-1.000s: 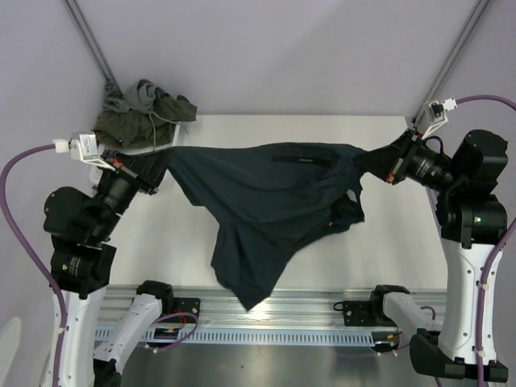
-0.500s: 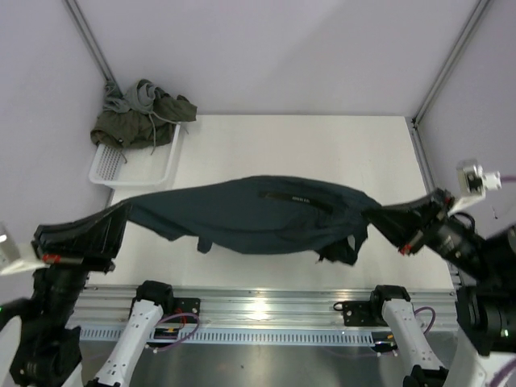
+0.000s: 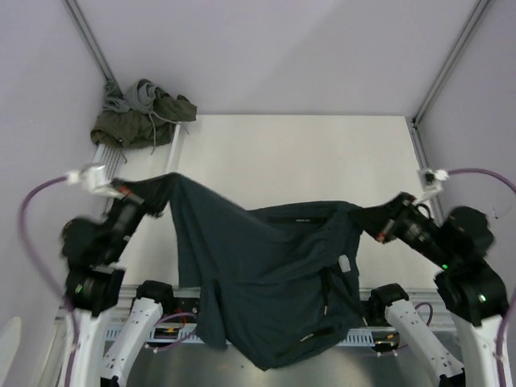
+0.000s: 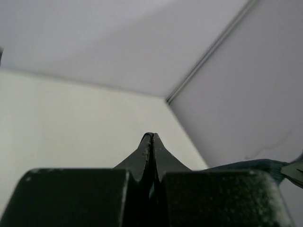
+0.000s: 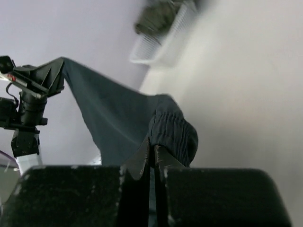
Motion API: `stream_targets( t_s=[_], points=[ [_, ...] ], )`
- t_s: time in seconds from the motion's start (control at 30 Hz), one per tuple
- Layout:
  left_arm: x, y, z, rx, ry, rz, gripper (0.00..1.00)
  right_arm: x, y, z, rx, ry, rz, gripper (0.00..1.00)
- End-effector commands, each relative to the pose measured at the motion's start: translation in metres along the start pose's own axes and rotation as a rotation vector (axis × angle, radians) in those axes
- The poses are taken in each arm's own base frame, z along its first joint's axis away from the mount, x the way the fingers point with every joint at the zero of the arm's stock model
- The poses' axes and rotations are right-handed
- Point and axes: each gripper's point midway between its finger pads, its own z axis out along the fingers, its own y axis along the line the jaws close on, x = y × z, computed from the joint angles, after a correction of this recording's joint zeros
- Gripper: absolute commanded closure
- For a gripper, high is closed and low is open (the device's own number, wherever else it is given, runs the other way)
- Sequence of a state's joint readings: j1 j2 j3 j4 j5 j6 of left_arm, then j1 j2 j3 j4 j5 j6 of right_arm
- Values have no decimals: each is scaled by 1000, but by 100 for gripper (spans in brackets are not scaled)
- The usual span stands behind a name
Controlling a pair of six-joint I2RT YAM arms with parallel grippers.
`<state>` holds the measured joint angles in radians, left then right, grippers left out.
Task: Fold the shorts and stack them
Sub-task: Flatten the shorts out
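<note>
Navy shorts (image 3: 274, 274) crosswise, left end effector (image 3: 151, 193) to right end effector (image 3: 377, 222), legs leftward

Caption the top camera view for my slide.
Left arm and right arm hold the navy shorts spread between them above the table.

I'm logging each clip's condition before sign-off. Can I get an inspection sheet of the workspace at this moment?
Surface: white table, no damage seen.
Job's things: navy shorts unfolded, strung between both arms, sagging over the table's near edge; olive shorts and grey shorts heaped on the basket at the far left corner.
Clutter: nothing seen.
Grippers: left gripper and right gripper each have jaws shut on opposite ends of the navy shorts.
Cables: left purple cable and right purple cable loop from the wrists, clear of the cloth.
Surroundings: pale walls, metal corner posts.
</note>
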<state>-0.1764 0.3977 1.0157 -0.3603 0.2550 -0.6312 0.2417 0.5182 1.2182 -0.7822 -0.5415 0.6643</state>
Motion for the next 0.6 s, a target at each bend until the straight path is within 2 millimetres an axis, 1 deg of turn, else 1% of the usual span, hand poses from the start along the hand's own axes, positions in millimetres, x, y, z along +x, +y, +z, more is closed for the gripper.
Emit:
stream_targets(
  t_s=[0.0, 0.03, 0.07, 0.1, 0.13, 0.17, 0.2, 0.23, 0.27, 0.3, 0.33, 0.37, 0.4, 0.43, 0.47, 0.53, 0.57],
  points=[
    [52, 62, 54, -123, 76, -103, 100, -20, -49, 41, 159, -107, 35, 100],
    [50, 68, 65, -123, 44, -107, 100, -26, -62, 55, 194, -120, 25, 100],
    [79, 97, 78, -190, 94, -135, 100, -28, -70, 63, 211, -121, 25, 100],
    [85, 109, 85, -222, 95, -148, 100, -36, -81, 72, 222, -151, 20, 100],
    [85, 114, 94, -214, 67, -149, 100, -34, -89, 84, 214, -116, 29, 100],
    [100, 130, 103, -255, 100, -161, 100, -38, -96, 90, 213, -116, 39, 100],
    [102, 135, 107, -270, 101, -163, 100, -56, -109, 91, 225, -166, 40, 100],
    [102, 137, 112, -277, 99, -167, 100, -54, -113, 95, 192, -133, 68, 100],
    [105, 142, 115, -289, 104, -170, 100, -58, -128, 101, 207, -117, 97, 100],
    [103, 142, 116, -286, 93, -167, 100, -79, -144, 95, 229, -171, 102, 100],
    [99, 145, 116, -306, 70, -163, 100, -81, -142, 95, 184, -148, 130, 100],
    [96, 147, 115, -316, 56, -155, 100, -86, -153, 96, 183, -148, 162, 100],
    [94, 148, 114, -321, 46, -148, 100, -97, -154, 94, 158, -169, 157, 100],
    [90, 150, 114, -333, 31, -141, 100, -101, -158, 88, 137, -160, 179, 100],
    [88, 149, 114, -330, 29, -128, 100, -106, -161, 89, 122, -152, 210, 100],
    [78, 137, 115, -283, 5, -119, 100, -110, -150, 88, 76, -136, 183, 100],
    [74, 126, 115, -238, 2, -115, 100, -114, -139, 86, 61, -143, 147, 100]
  ],
)
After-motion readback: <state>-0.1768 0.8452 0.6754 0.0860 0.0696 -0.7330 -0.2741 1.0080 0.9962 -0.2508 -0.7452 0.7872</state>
